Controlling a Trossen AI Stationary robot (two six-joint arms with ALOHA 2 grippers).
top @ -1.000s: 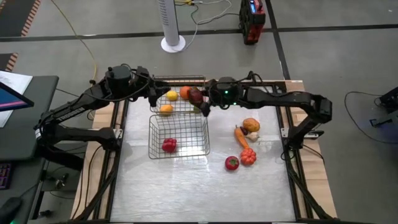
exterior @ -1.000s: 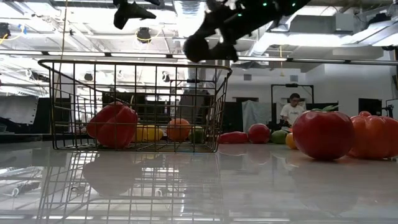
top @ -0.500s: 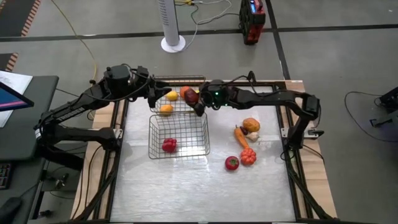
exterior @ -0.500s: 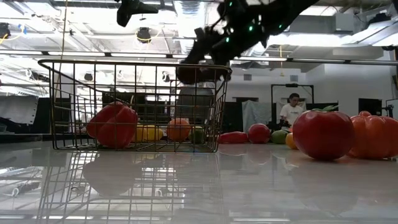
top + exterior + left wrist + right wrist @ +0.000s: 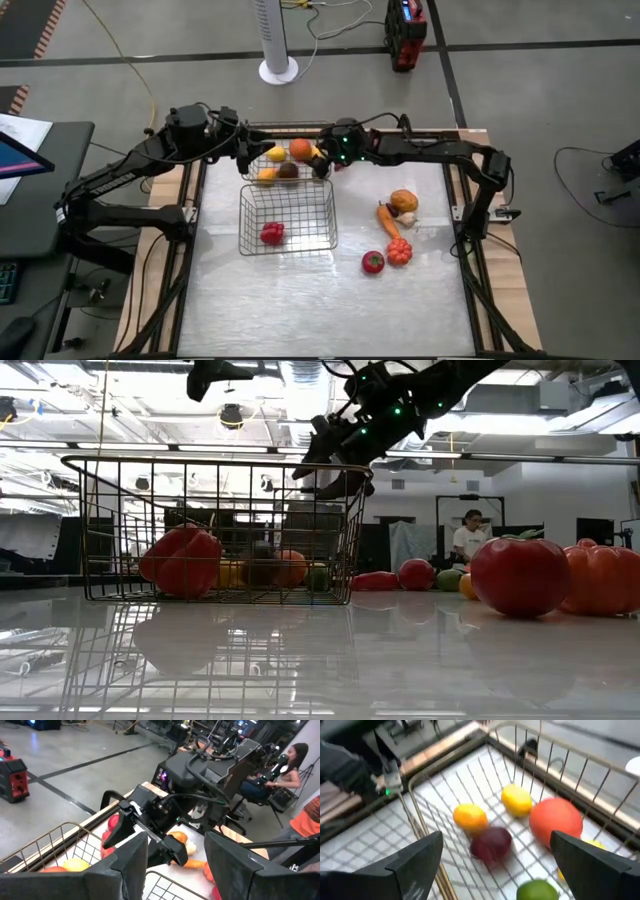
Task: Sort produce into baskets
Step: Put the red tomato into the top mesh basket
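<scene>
Right tool: fingers spread wide, empty, poised over the far basket at its right rim. Directly below and just ahead of it, on the basket floor: dark red piece, touching or nearly touching an orange piece; beyond these a yellow piece and a large orange-red piece; a green piece nearest the tool.

Left tool: fingers well apart, empty, held at the same basket's left rim, facing the right tool across it.

Near basket: just nearer than both tools; holds one red pepper.

Loose produce: right of the right tool, well apart from it, on the table. Orange round piece, carrot, ribbed orange piece, red tomato.

Handling, judged: toy pieces look light, rigid and smooth, so likely to roll or slip; round ones best pinched across the widest middle, carrot across its thick end.

Obstructions: the far basket's right wire rim lies near the path between the right tool and the loose pieces; left tool sits close across the far basket.
</scene>
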